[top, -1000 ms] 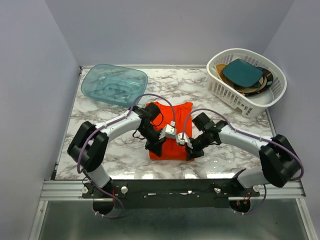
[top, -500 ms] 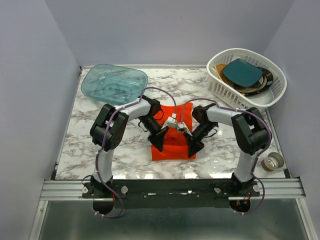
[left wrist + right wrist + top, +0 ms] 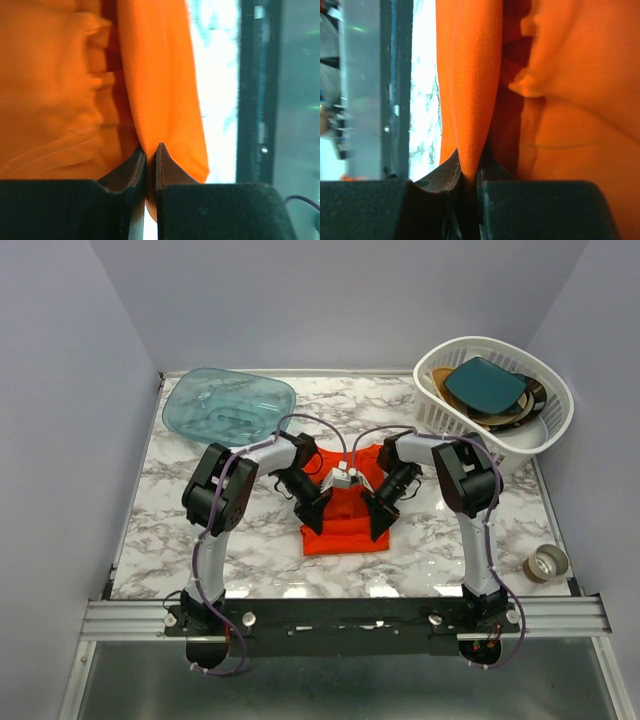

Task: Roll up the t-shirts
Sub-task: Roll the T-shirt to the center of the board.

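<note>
The orange-red t-shirt (image 3: 345, 525) lies folded in a narrow strip at the middle of the marble table (image 3: 200, 550). My left gripper (image 3: 313, 522) is shut on its near left edge, and the fabric (image 3: 160, 90) hangs pinched between the jaws. My right gripper (image 3: 380, 526) is shut on the near right edge, with a fold of fabric (image 3: 470, 90) between its jaws. The near end of the shirt is lifted and turned over toward the far side. No white tag shows.
A translucent teal tub (image 3: 228, 406) lies at the back left. A white basket (image 3: 490, 435) with plates and a teal lid stands at the back right. A small tape roll (image 3: 546, 563) sits near the front right edge.
Both grippers have moved away from me with the shirt's near edge, folding it over. The visible strip has become shorter. Both arms' elbows have swung up and back.
</note>
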